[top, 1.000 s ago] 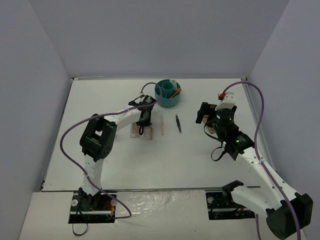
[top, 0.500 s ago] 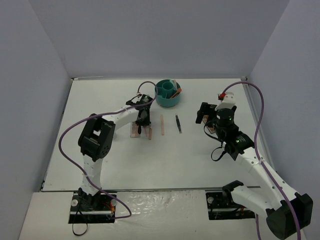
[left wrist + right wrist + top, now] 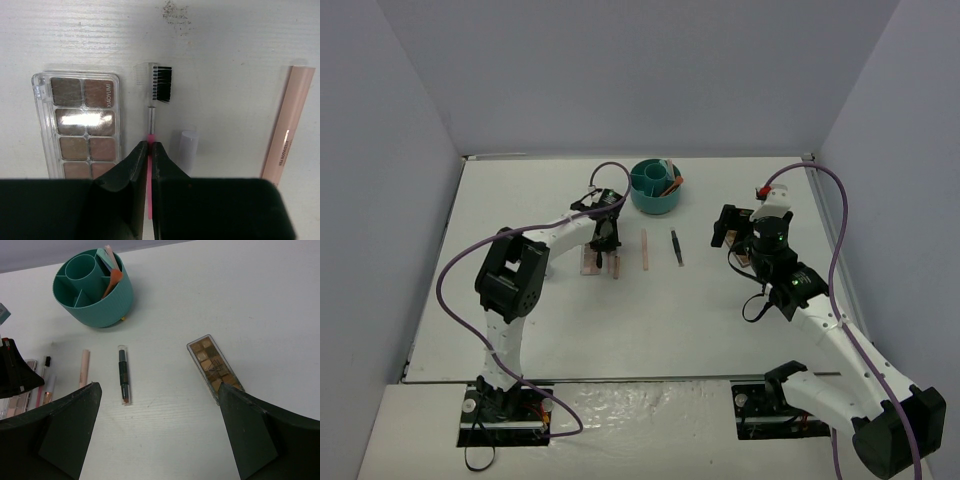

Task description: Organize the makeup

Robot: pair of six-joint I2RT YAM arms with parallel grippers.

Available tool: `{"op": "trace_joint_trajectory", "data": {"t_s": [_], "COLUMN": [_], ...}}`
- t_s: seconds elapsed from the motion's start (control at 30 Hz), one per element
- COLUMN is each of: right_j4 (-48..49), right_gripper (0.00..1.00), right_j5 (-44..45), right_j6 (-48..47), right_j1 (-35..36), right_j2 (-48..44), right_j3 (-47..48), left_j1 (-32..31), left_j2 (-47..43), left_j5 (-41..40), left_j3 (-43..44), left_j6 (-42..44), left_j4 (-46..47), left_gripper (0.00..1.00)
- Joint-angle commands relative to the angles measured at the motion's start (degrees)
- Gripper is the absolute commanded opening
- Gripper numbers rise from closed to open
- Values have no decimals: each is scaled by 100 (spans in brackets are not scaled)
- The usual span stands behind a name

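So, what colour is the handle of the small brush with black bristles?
The brush handle is bright pink; the left wrist view shows it best.

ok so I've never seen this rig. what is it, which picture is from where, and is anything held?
These are two robot arms bolted at the near edge of a white table, each ending in a two-finger gripper. The wide picture comes from a fixed camera above and behind them; the other two come from a camera on each wrist. On the table are a teal cup with sticks in it, a brown palette, a second palette, a pink pencil, a dark stick and a small capped tube. The left gripper is shut on the pink handle of a little brush beside the brown palette. The right gripper is wide open and holds nothing.
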Motion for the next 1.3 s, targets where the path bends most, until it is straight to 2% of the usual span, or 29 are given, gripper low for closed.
{"op": "trace_joint_trajectory", "data": {"t_s": [0.0, 0.17, 0.4, 0.63, 0.9, 1.27], "right_j4": [348, 339, 348, 497, 963, 1367], "right_gripper": [100, 100, 99, 96, 88, 82], "right_j5": [-97, -313, -1202, -2767, -3817, -4117], "right_j6": [58, 60, -1, 184, 693, 1073], "right_j1": [-22, -13, -28, -39, -31, -32], "right_j2": [-132, -124, -45, 351, 958, 1506], "right_j3": [59, 132, 383, 887, 1275, 1416], "left_j1": [18, 7, -57, -562, -986, -1286], "left_j2": [19, -451, -1664, -2596, -3226, -3526], "left_j5": [-23, 68, 500, 1079, 1562, 1811], "left_j3": [-134, -100, -316, -738, -1285, -1357], "left_j6": [118, 603, 1364, 2177, 2317, 2422], "left_j4": [-349, -28, 919, 1739, 2704, 3084], "left_gripper": [0, 0, 0, 0, 0, 0]}}
